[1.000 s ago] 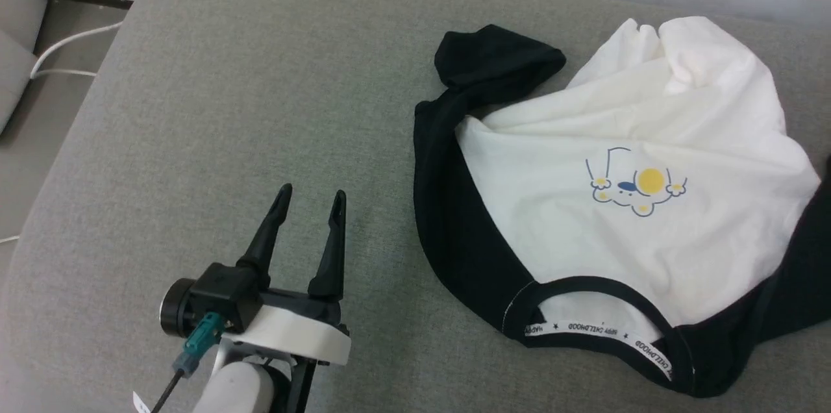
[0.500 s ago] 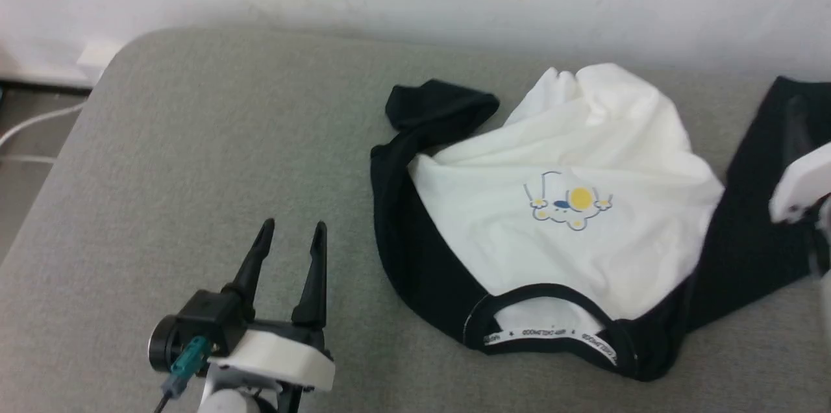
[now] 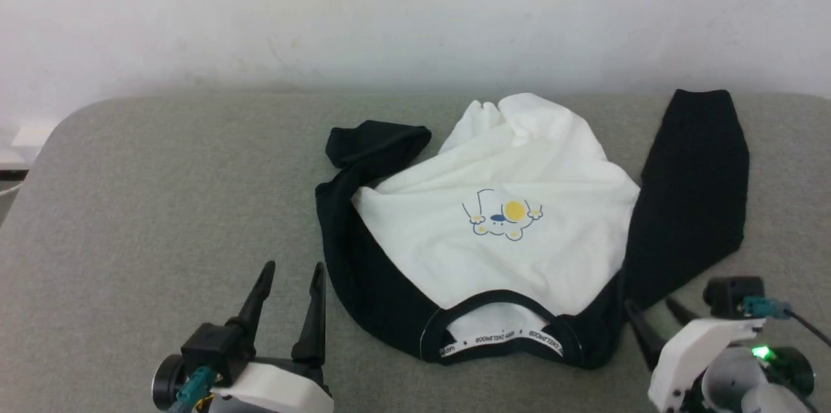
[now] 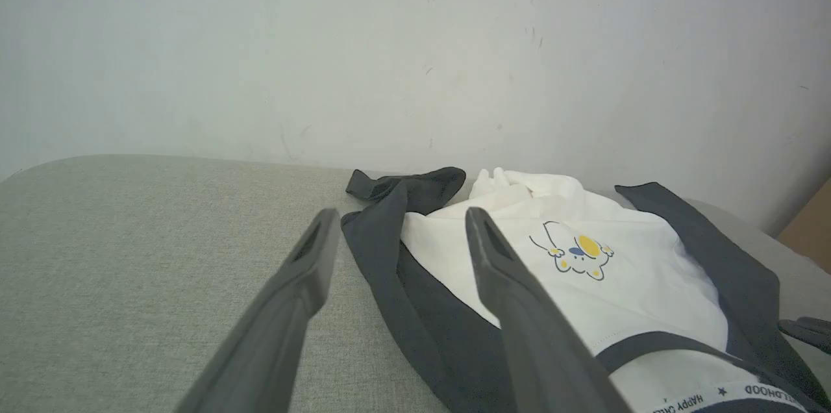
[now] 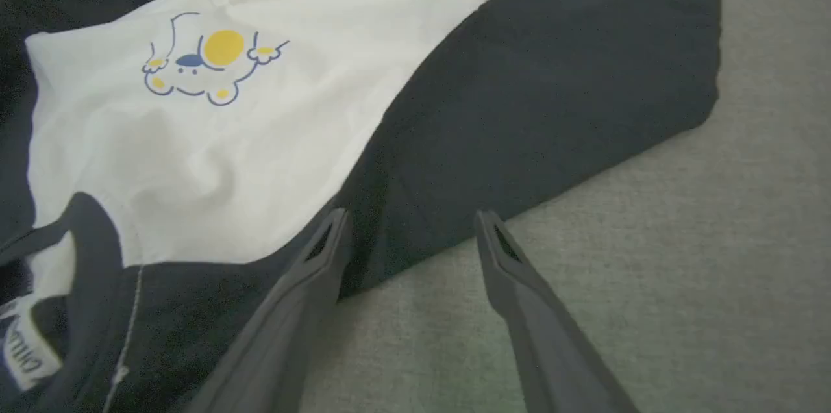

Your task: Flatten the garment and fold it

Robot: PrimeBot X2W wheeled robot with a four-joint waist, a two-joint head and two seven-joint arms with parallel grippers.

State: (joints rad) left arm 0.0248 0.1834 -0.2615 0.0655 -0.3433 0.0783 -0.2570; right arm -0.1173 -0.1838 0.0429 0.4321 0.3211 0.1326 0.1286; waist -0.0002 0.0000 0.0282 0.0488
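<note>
The garment (image 3: pixel 519 250) lies rumpled on the grey cushion, black collar nearest me and the cartoon print facing up. One black sleeve (image 3: pixel 694 186) stretches away on the right. The other sleeve (image 3: pixel 373 143) is bunched at the far left of the shirt. My left gripper (image 3: pixel 292 268) stands open just left of the garment's black left edge and touches nothing. My right gripper (image 3: pixel 649 304) is open beside the right shoulder. In the left wrist view the left gripper (image 4: pixel 400 215) points toward the garment (image 4: pixel 584 296). In the right wrist view the right gripper (image 5: pixel 412 216) hovers over the sleeve's near edge on the garment (image 5: pixel 214 140).
The grey cushion (image 3: pixel 162 192) spreads wide to the left of the shirt, with a rounded corner at the far left. A white wall (image 3: pixel 389 10) rises right behind it. A brown edge (image 4: pixel 811 218) shows at the far right in the left wrist view.
The head camera has tilted up and swung right, so the whole picture shifted. My right gripper and the right sleeve have come into view. The garment itself looks unmoved.
</note>
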